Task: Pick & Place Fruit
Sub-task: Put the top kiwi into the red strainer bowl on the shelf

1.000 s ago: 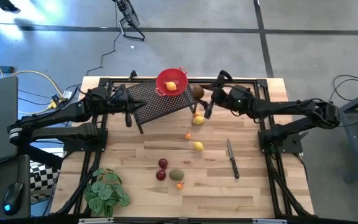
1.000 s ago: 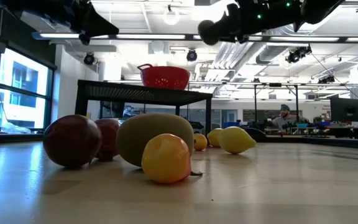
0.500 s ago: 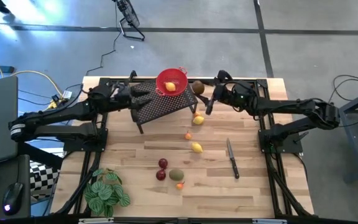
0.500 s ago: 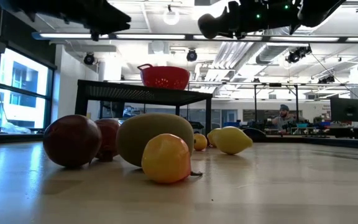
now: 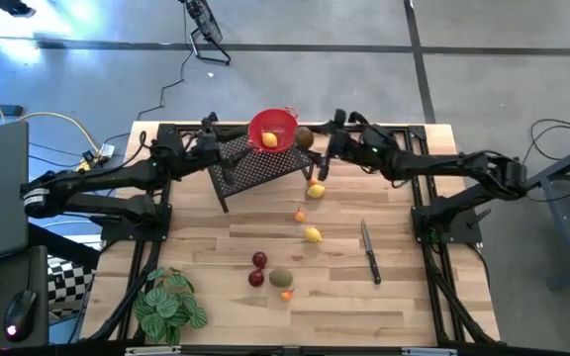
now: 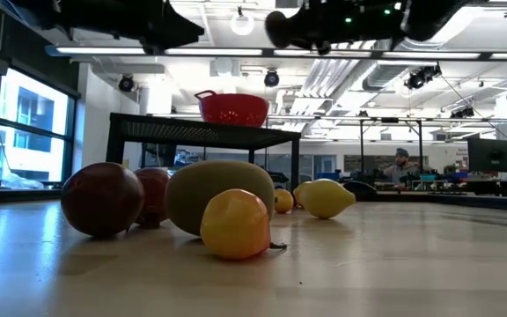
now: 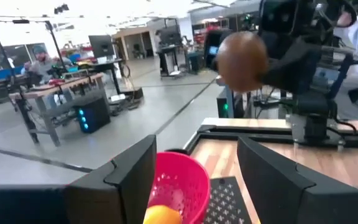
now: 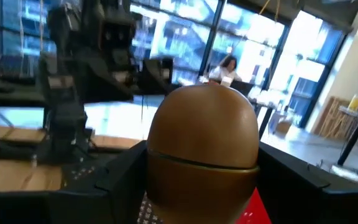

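Observation:
A red mesh bowl [image 5: 272, 127] sits on a black mesh stand [image 5: 250, 170] at the table's far side, with one yellow-orange fruit [image 5: 269, 139] inside. My right gripper [image 5: 311, 140] is shut on a brown oval fruit [image 5: 305, 135] just right of the bowl's rim. My left gripper [image 5: 224, 148] hovers open over the stand, left of the bowl [image 7: 179, 180], and touches nothing. On the table lie two yellow fruits [image 5: 316, 190] [image 5: 313, 234], a tiny orange one [image 5: 300, 216], two dark red balls [image 5: 257, 269], an olive-green oval [image 5: 281, 278] and another orange one [image 5: 286, 294]. My right gripper pinches the brown fruit's two opposite sides [image 8: 160, 168] between its two fingers [image 8: 120, 180]. The fingers come roughly level from the table's right side. The fruit is lifted clear, well above the bowl's rim, as the left wrist view [image 7: 241, 61] also shows.
A knife [image 5: 370, 252] lies on the right half of the table. A green leafy plant [image 5: 169, 305] stands at the near left corner. The black stand's legs [image 6: 293, 167] reach down to the table. A person sits far behind in the room [image 6: 401, 163].
My left gripper has opened, risen a little and turned slightly, and now points at the bowl from the left. My right gripper has carried the brown fruit a little toward the far left, closer to the bowl's rim.

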